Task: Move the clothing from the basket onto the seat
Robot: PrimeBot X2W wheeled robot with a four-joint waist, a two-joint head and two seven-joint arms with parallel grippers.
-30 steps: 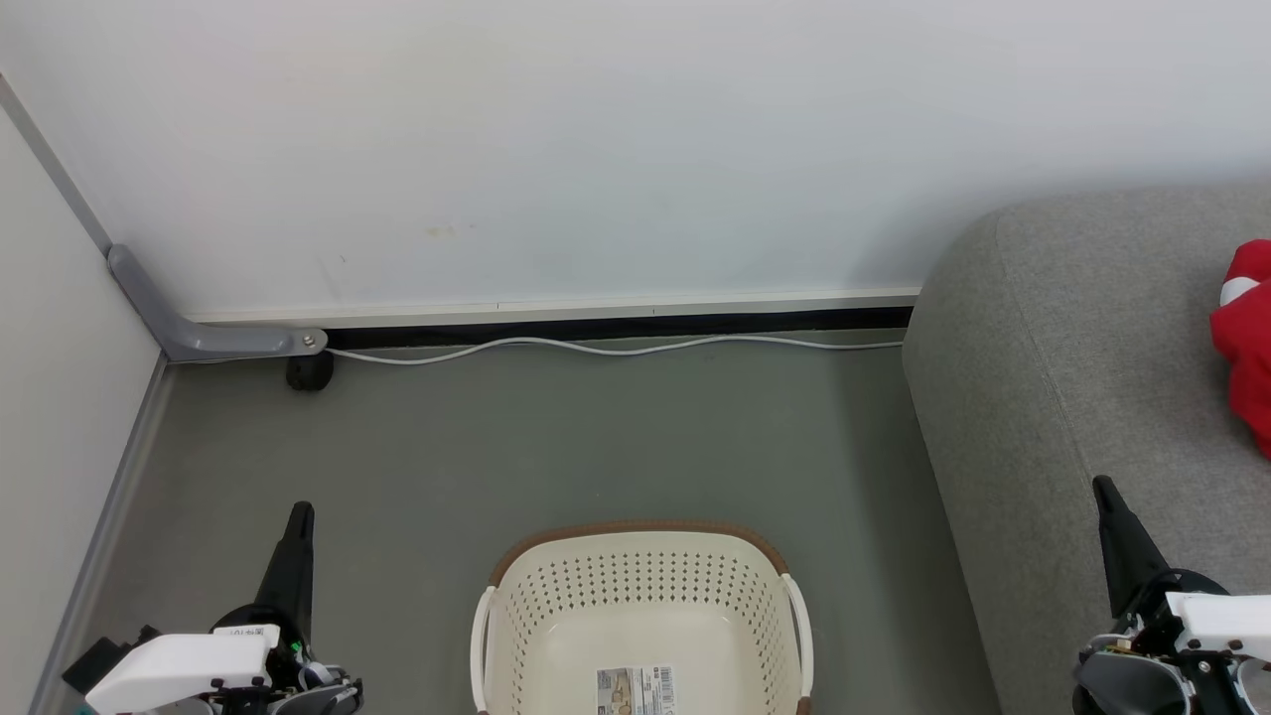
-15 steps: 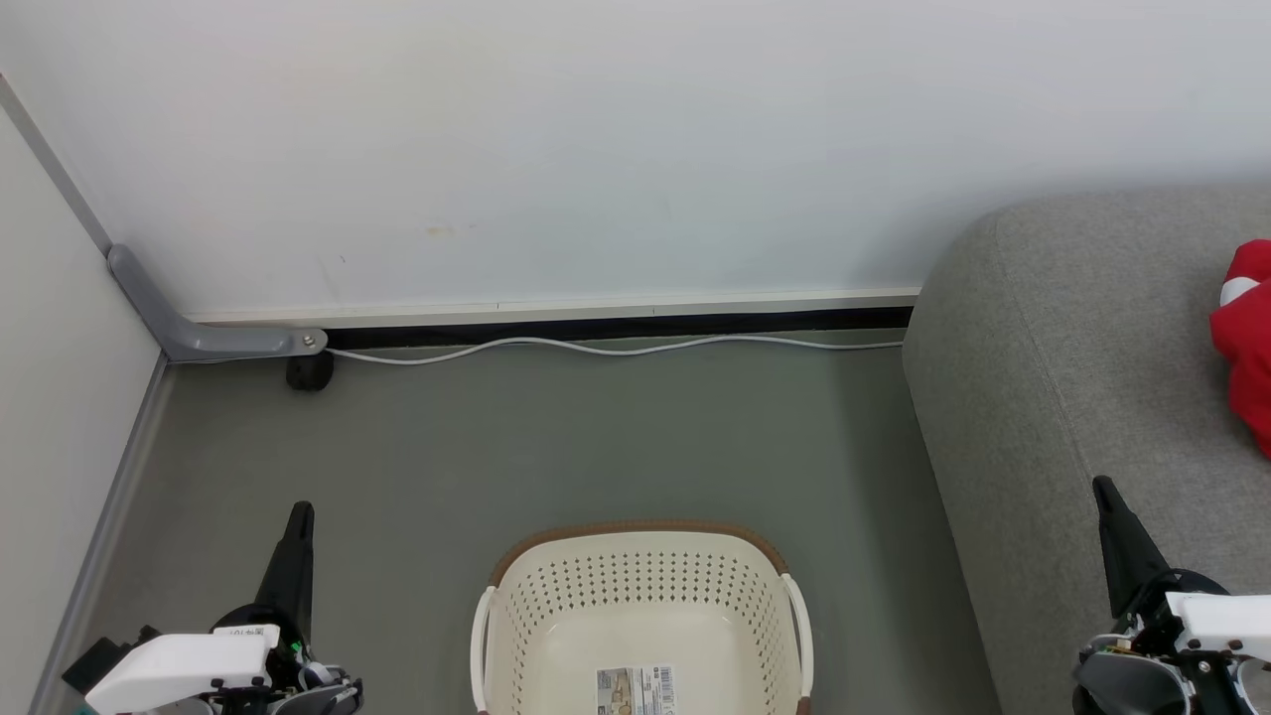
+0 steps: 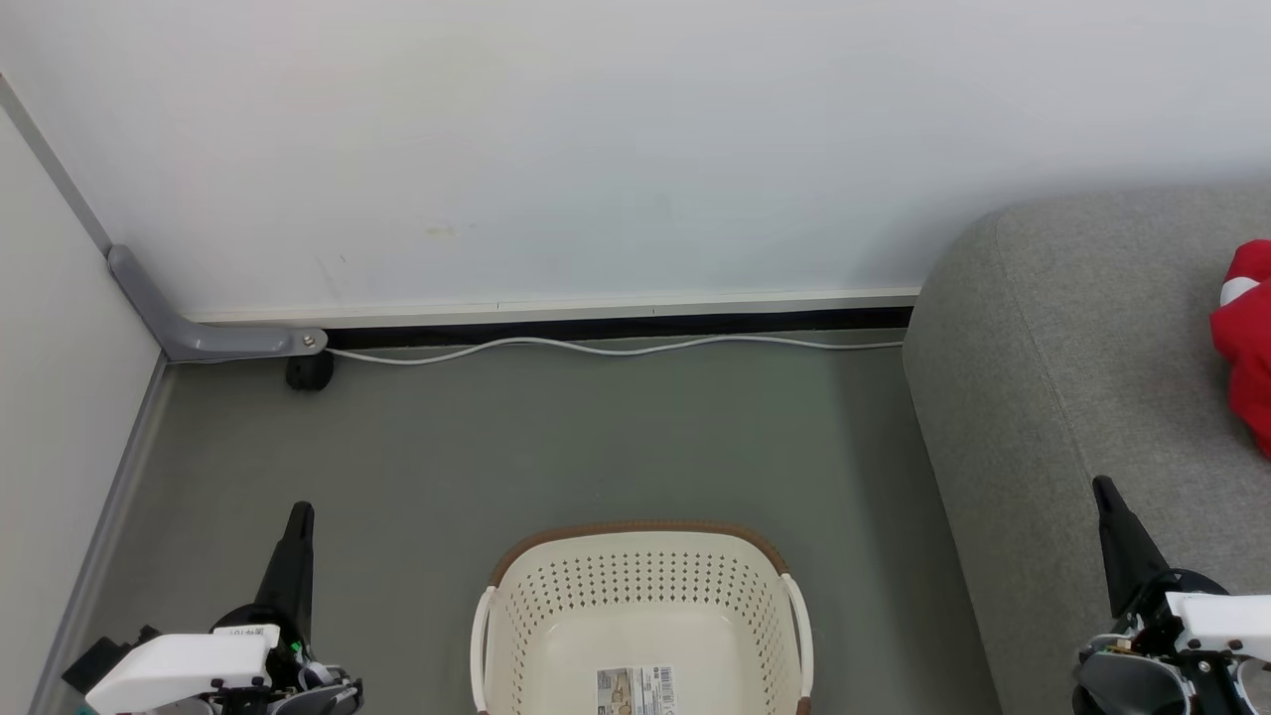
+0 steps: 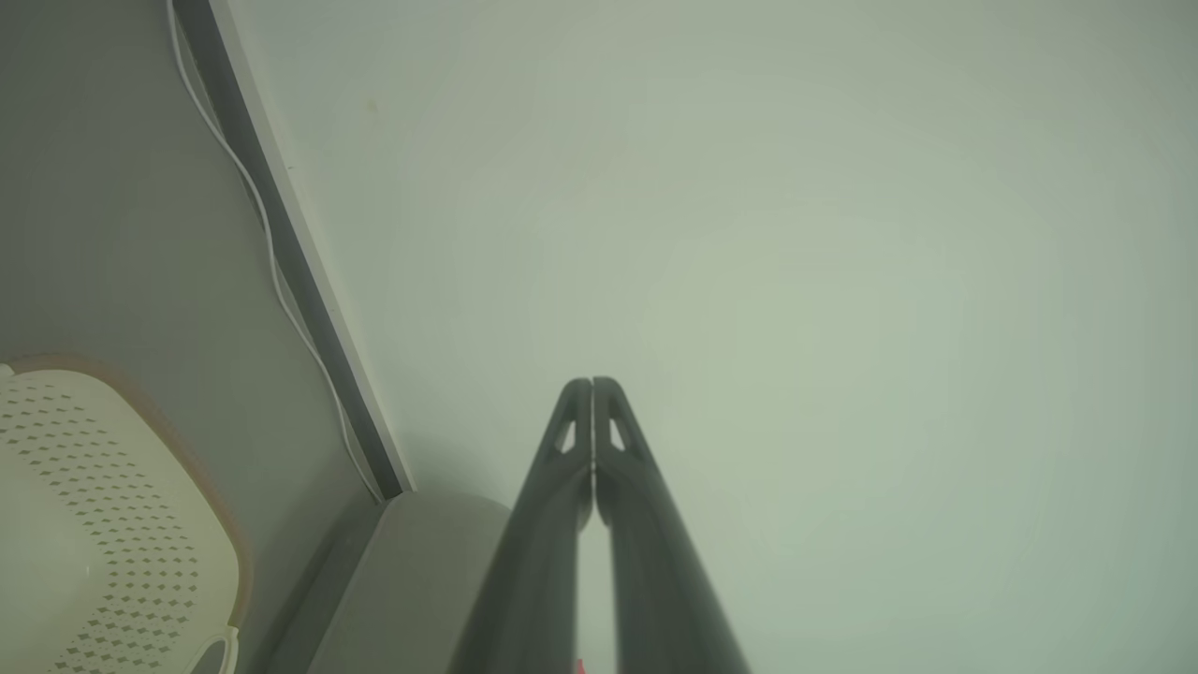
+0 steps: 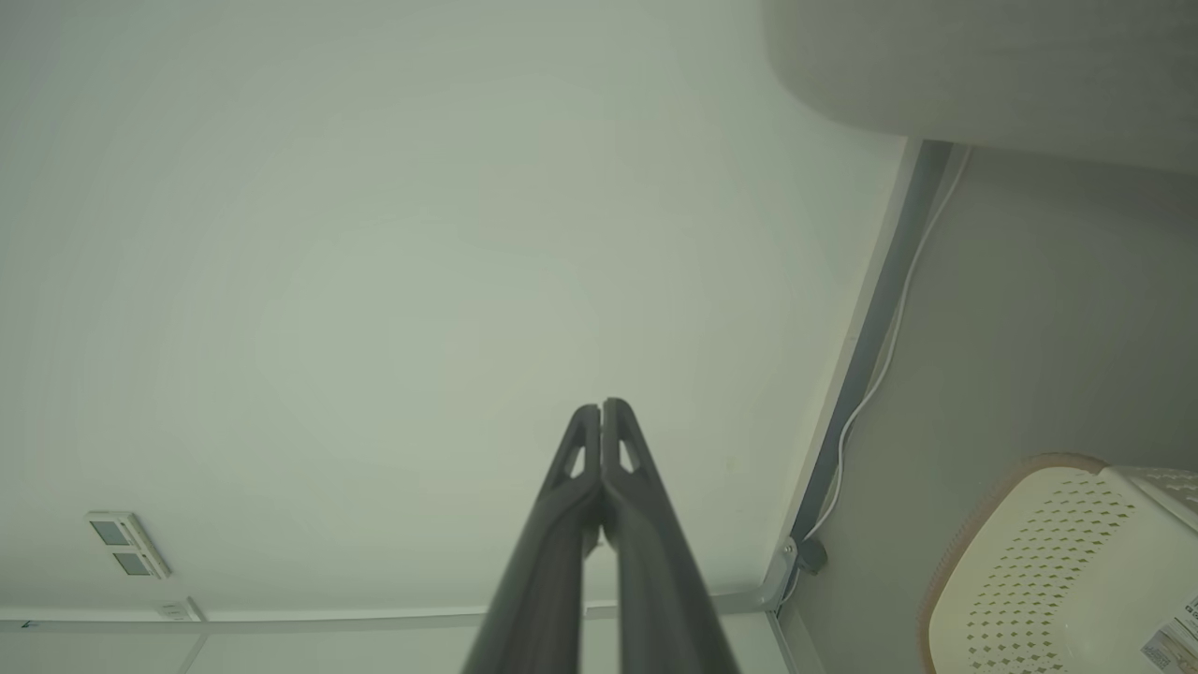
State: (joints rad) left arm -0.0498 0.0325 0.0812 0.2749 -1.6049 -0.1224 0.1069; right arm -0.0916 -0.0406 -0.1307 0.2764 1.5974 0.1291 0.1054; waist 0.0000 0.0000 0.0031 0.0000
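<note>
Grey floor (image 3: pixel 596 437): basket (image 3: pixel 635 586) bare-based, red clothing (image 3: pixel 1247 348) on the seat (image 3: pixel 1072 377), left gripper (image 3: pixel 300 510) and right gripper (image 3: pixel 1100 487) closed on nothing; you should check the basket's cropped near end before stopping.

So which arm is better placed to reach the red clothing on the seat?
Probably right: the right gripper sits by the seat bearing the clothing; the left gripper is beyond the basket.

Cream perforated basket (image 3: pixel 635 588) (brown-rimmed), red clothing (image 3: pixel 1247 348), grey seat (image 3: pixel 1072 348).
</note>
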